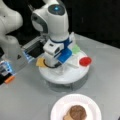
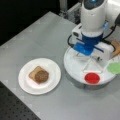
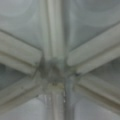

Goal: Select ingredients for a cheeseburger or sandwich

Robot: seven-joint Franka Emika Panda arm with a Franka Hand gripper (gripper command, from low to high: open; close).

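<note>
Round brown patty [image 1: 77,112] on bread square [image 2: 33,73], tool hidden

- Matt grey table [image 2: 37,37], smooth, metal-like
- White divided tray [image 2: 75,67] in hard plastic, faint sheen, ridged dividers [image 3: 53,75] dull up close
- Paper plate [image 2: 53,75], matt white
- Patty [image 2: 41,76] dark, rough-textured, on bread [image 2: 32,73]
- Red disc [image 2: 92,78] at the tray's 6 o'clock, glossy
- Glossy white arm shell [image 1: 53,22], blue plastic at the wrist

white tray dividers [image 3: 53,72] meeting at a hub, close up.
</note>
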